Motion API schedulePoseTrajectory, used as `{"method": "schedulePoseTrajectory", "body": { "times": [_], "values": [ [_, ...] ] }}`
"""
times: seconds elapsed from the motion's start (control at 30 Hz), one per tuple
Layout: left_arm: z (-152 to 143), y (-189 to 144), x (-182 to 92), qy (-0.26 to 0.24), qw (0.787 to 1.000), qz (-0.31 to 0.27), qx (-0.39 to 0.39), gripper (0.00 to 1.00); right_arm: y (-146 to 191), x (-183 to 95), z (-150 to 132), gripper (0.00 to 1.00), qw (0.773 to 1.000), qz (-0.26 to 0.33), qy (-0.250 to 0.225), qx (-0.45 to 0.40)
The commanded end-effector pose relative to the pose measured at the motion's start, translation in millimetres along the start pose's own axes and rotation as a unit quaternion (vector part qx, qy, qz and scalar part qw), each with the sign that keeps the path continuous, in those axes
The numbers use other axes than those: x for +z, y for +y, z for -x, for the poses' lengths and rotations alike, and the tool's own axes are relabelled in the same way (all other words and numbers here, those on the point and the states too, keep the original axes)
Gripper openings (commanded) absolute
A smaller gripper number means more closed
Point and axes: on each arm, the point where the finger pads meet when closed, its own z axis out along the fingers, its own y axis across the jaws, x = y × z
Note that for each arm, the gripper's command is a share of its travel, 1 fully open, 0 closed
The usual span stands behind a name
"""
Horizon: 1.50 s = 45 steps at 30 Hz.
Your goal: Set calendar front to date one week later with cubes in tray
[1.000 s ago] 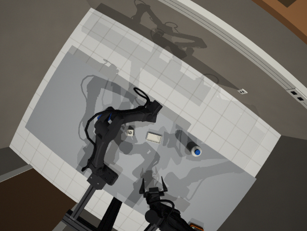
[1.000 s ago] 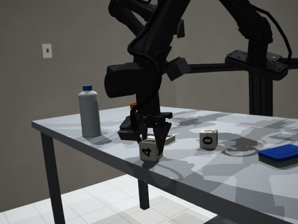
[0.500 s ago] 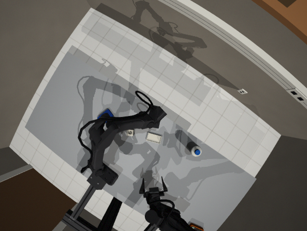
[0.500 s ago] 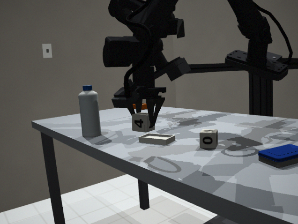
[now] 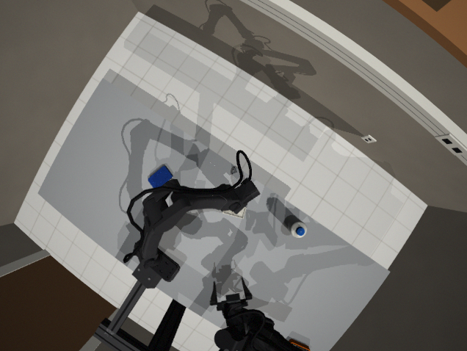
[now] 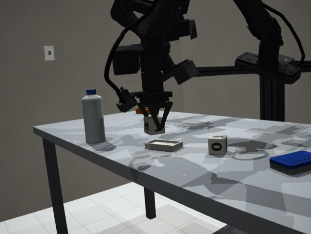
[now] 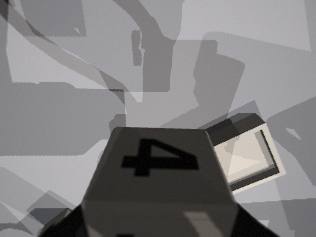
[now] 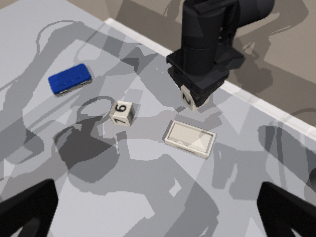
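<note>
Left fingers [image 6: 163, 120] clenched on the held cube [image 6: 149, 126] [image 7: 155, 184] [image 8: 187, 98], which is up in the air near the tray [image 5: 234, 216] [image 6: 163, 148] [image 7: 278, 159] [image 8: 190, 150]. Right fingers [image 5: 214, 294] spread wide, nothing in them. Other cube [image 6: 213, 150] [image 8: 122, 113] sits on the table [image 5: 75, 169] [image 6: 226, 168] [image 7: 50, 119] [image 8: 30, 119], apart from the tray. Tray has no cube in it.

Handling, my guess: light, stiff, not fragile, maybe slick on flat sides. Grip two opposite faces squarely, near mid-height; an off-center hold could twist it while lowering.

Views: left wrist shows a 4 lying sideways on the held cube; right wrist shows its 2 instead. Other cube: exterior gives the 0, right wrist gives 6 and 1. Top has both cubes hidden, arm blocks them and part of the tray.
</note>
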Motion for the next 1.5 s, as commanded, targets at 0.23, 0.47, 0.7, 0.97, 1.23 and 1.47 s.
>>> {"method": "schedulePoseTrajectory", "body": {
  "times": [0.23,0.47,0.7,0.97,1.23,1.47],
  "values": [
    [-17.0,-42.2,4.4,-0.008,0.956,0.012,0.294,0.41,-26.5,-45.9,-42.6,1.0,0.997,-0.041,0.061,-0.005],
    [-29.1,-66.4,6.5,-0.007,0.896,0.015,0.444,0.41,-42.9,-65.6,-50.8,1.0,0.998,-0.041,0.047,-0.015],
    [-35.5,-77.8,8.4,-0.005,0.87,0.016,0.492,0.41,-50.8,-80.6,-41.9,1.0,0.999,-0.038,0.022,-0.025],
    [-30.5,-79.9,17.4,-0.013,0.874,0.012,0.485,0.41,-53.6,-85.0,-39.1,1.0,0.999,-0.04,0.012,-0.032],
    [-30.6,-73.6,22.6,-0.004,0.879,0.012,0.477,0.41,-53.6,-85.0,-39.1,1.0,0.999,-0.04,0.012,-0.032],
    [-28.7,-65.3,38.1,-0.002,0.876,0.021,0.483,0.41,-54.4,-80.6,-42.2,1.0,0.998,-0.043,0.013,-0.034]
  ]
}}
